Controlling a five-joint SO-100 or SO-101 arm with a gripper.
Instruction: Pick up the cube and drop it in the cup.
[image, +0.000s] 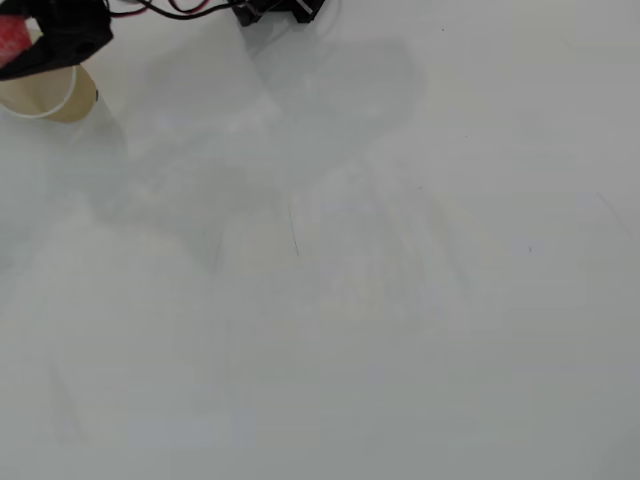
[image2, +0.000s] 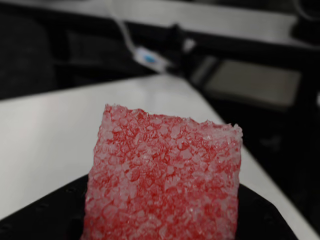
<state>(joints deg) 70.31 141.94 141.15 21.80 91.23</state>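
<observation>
I have the cube (image2: 162, 180) clamped in my gripper (image: 15, 45), jaws closed on it, hanging at the cup (image: 45, 95) rim at the overhead view's top-left edge. Before I let go I want the cube centred over the opening, then open wide, no sideways drift.

No legible text, label, brand or number in either view, cup (image: 45, 98) wall plain tan with no print visible, cube (image2: 162, 177) face bare red speckle, small blue patch on a blurred background connector (image2: 149, 58), possibly a marking, unreadable
</observation>
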